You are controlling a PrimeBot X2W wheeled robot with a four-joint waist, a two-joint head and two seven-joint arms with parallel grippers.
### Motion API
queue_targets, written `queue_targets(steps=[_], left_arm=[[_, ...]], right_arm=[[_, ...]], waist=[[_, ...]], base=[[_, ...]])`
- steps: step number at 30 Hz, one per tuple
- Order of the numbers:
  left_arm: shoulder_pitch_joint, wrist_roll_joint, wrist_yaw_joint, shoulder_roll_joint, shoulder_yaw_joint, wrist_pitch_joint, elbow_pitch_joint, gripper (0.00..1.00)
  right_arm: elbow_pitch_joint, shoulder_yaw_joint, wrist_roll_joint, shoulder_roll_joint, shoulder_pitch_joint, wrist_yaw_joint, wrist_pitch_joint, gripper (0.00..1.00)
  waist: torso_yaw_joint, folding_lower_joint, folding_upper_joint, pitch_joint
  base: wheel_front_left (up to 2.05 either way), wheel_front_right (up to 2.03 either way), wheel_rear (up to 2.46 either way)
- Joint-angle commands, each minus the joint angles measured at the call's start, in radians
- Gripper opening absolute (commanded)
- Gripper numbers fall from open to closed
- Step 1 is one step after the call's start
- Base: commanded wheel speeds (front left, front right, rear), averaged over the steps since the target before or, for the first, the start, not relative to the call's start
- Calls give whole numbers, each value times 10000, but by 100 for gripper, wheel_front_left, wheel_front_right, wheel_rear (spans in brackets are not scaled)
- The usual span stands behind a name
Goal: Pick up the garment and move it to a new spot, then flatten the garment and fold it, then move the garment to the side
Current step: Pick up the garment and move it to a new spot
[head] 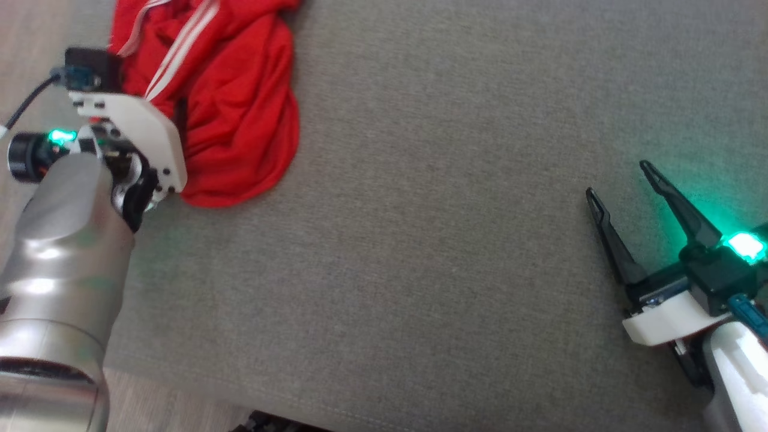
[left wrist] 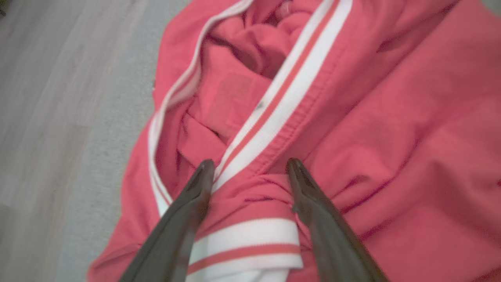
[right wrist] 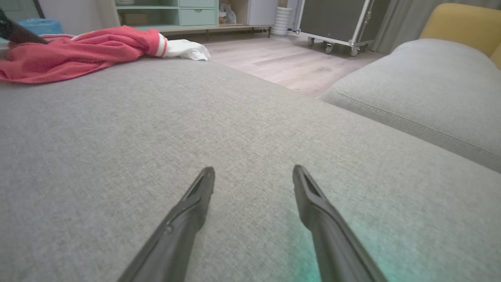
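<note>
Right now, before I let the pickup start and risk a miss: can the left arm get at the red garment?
Probably yes. The left gripper hangs open directly over the crumpled red garment on the grey cushion, jaws spread above its striped trim, and nothing lies between them.

We see a grey fabric sofa seat [right wrist: 235, 129], a second grey cushion [right wrist: 422, 86] beside it, pale wood floor [right wrist: 282, 62] beyond, a mint-green cabinet [right wrist: 188, 11] and a dark wheeled case [right wrist: 336, 19].

The garment [left wrist: 391, 137] is lying as soft matt cloth on a coarse woven grey sofa [head: 450, 240]; the left forearm [head: 60, 270] is gleaming glossy, metallic.
</note>
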Motion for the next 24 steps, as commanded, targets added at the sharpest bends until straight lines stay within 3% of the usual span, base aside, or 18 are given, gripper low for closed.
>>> queue_targets(steps=[1, 2, 3, 4, 12, 16, 24], left_arm=[[-140, -273, 20, 676, 113, -33, -188, 100], [-94, -587, 19, 695, 64, -165, -224, 100], [-31, -825, 19, 732, -89, -264, -284, 31], [25, -980, 19, 817, -336, -366, -383, 0], [-831, -1571, 18, 1861, -1672, -2557, -1093, 0], [-1332, -1571, 18, 2032, -2211, -3177, -1336, 0], [-2006, -3008, 18, 2171, -3118, -3897, -3158, 0]], right_arm=[[-138, 150, -73, -159, 90, -9, 100, 100], [-185, 155, -138, -170, 106, -9, 116, 100], [-220, 162, -199, -162, 129, -9, 120, 100], [-239, 188, -249, -147, 153, -9, 127, 100], [322, 464, -358, 163, 98, -9, -221, 100], [779, 700, -249, 513, 117, -9, -426, 100], [1471, 1225, 578, 1779, 380, -9, -651, 100]], waist=[[-183, -1, 0, 253], [-182, -1, 0, 300], [-181, -1, 0, 319], [-177, -1, 0, 321], [-184, -1, 0, -614], [-324, -1, 0, -1406], [-1526, -1, 0, -3509]], base=[[0, 0, 0], [0, 0, 0], [0, 0, 0], [0, 0, 0], [0, 0, 0], [0, 0, 0], [0, 0, 0]])
